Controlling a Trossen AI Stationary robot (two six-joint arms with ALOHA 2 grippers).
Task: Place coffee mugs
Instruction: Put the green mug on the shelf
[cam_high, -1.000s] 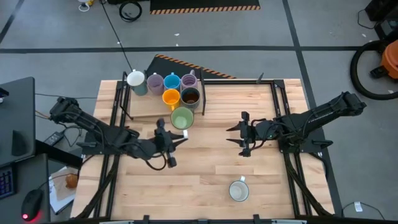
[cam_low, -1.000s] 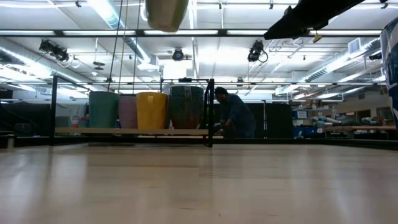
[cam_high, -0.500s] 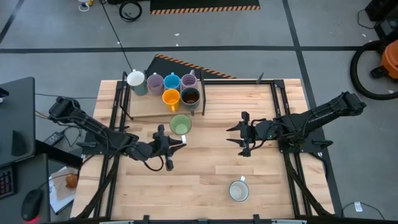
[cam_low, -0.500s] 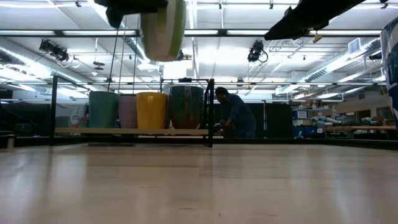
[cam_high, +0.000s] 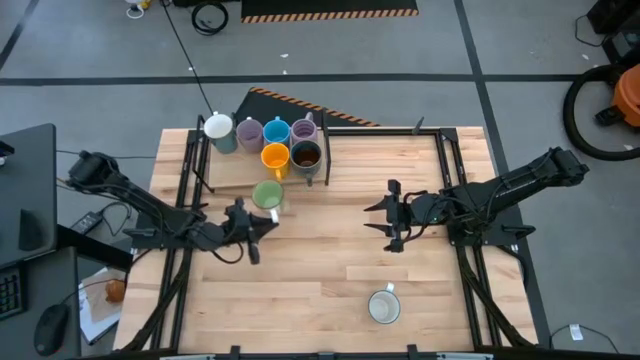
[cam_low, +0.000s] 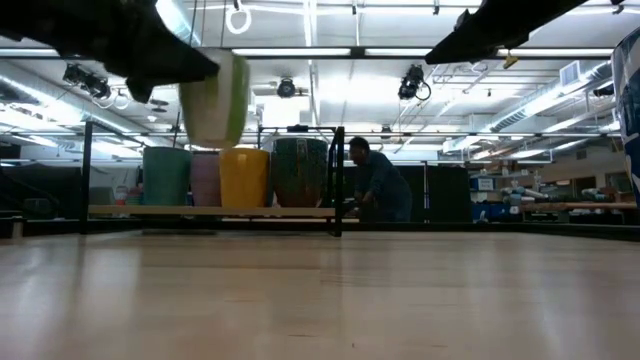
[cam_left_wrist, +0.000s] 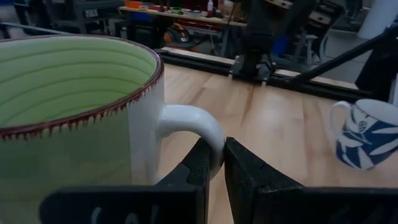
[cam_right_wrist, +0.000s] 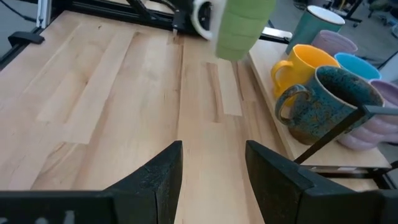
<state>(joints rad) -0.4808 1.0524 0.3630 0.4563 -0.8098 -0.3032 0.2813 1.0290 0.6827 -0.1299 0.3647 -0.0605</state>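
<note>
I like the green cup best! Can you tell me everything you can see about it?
The green mug is round, pale green inside and out, with ridged rings inside, a dark speckled rim and a white looped handle. It looks ceramic and empty. The left gripper is shut on the handle, holding the mug upright in the air above the wooden table, close to the board where six other mugs stand. Nothing else touches it.

Robotics lab or workshop: strip lights (cam_low: 300, 52) on an open ceiling, equipment benches (cam_low: 560, 208), taped concrete floor (cam_high: 330, 60).
</note>
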